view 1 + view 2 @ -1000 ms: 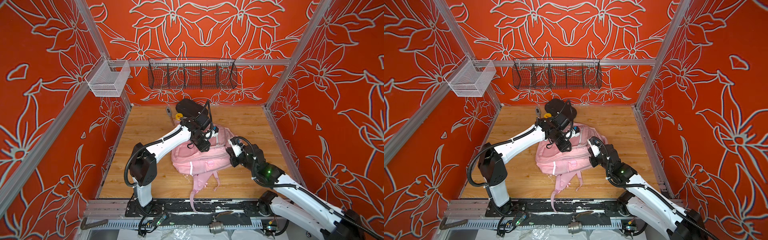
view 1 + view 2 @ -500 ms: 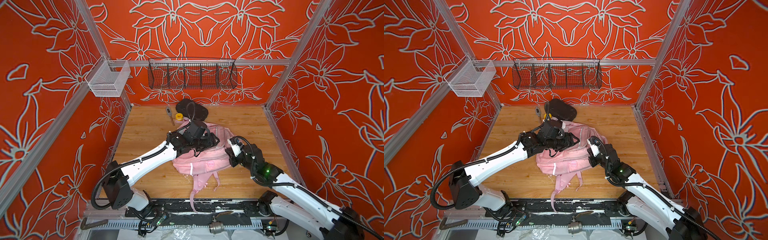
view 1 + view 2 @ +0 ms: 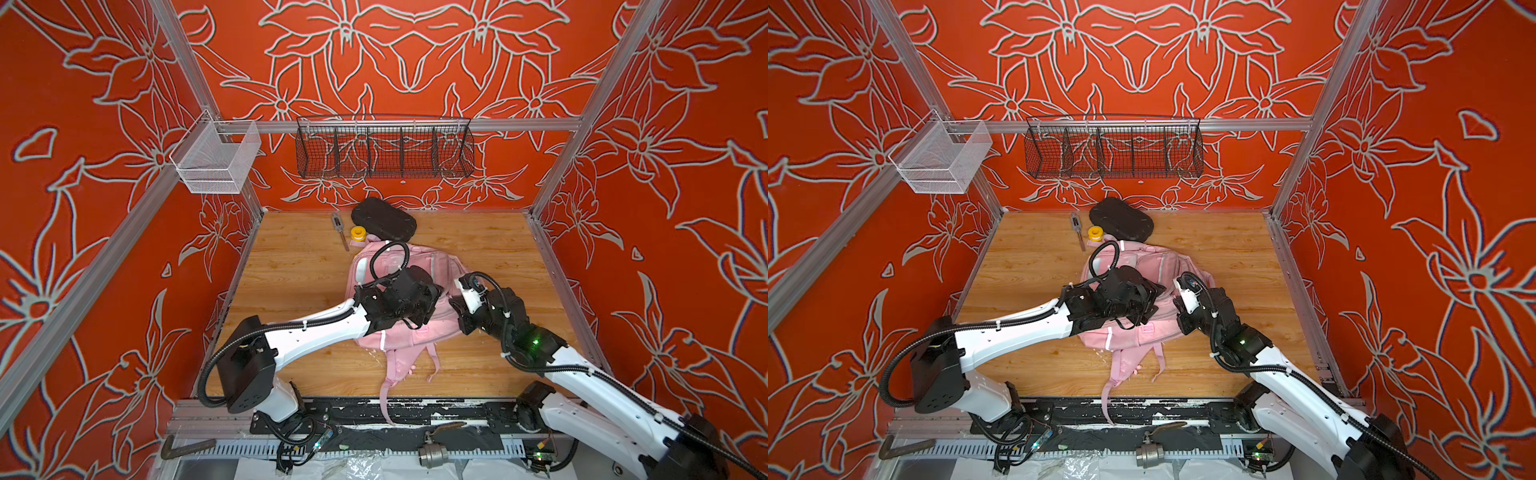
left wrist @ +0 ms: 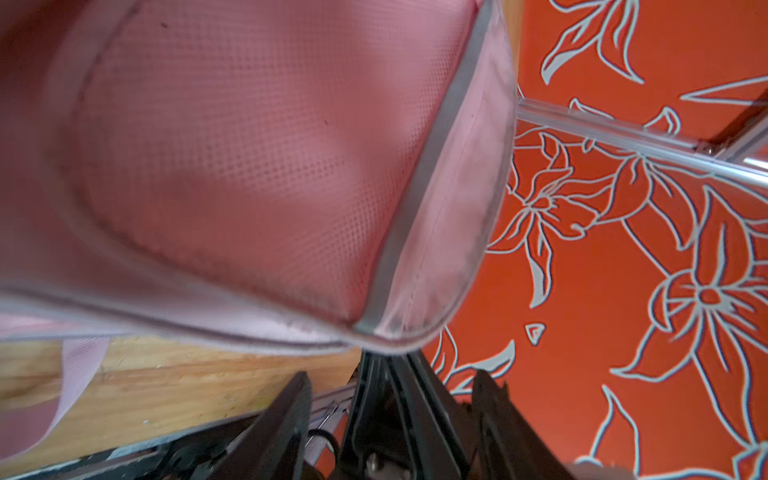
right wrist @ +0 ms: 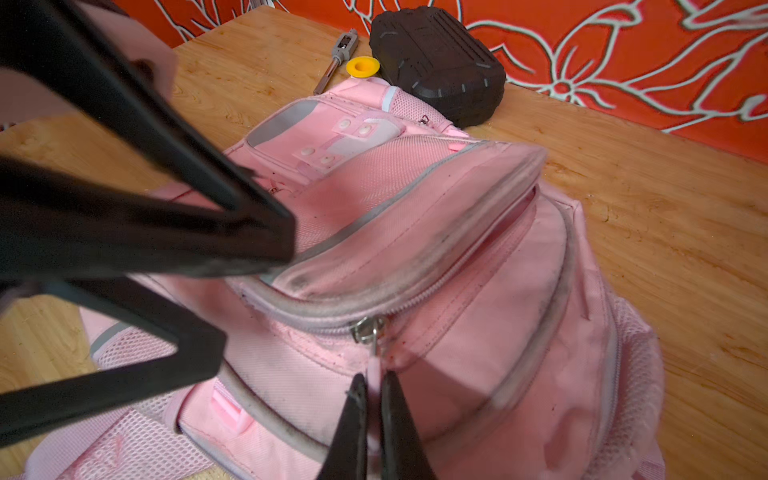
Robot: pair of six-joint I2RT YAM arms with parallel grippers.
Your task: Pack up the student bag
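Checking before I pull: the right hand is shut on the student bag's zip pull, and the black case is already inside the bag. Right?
Not quite. The black case is not inside the student bag: the right wrist view shows it lying on the table outside it. The right hand is shut on the zip pull.

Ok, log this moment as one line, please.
left gripper: open, over student bag | right gripper: shut on zipper pull | black case: on table, outside bag
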